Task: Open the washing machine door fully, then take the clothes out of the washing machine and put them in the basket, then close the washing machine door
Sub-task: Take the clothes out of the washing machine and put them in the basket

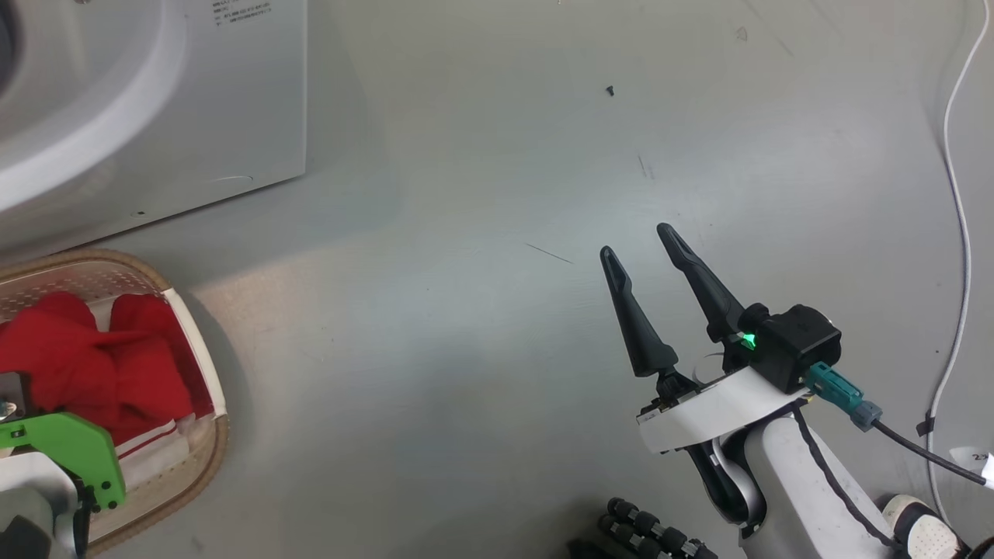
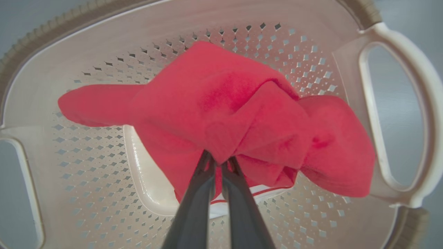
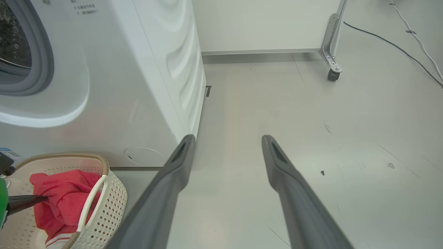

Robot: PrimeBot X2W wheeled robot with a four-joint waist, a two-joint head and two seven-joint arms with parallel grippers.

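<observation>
The left gripper pinches a fold of the red clothes, fingers nearly together, over the basket. The right gripper stands spread wide above the floor, empty.

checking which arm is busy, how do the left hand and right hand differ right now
The left hand is shut, pinching a fold of the red clothes; the right hand stands wide open and holds nothing. The left hand hangs over the basket, with the cloth draped above its perforated bottom; the right hand is out over the grey floor, well apart from the basket. Both have two long dark fingers.
</observation>
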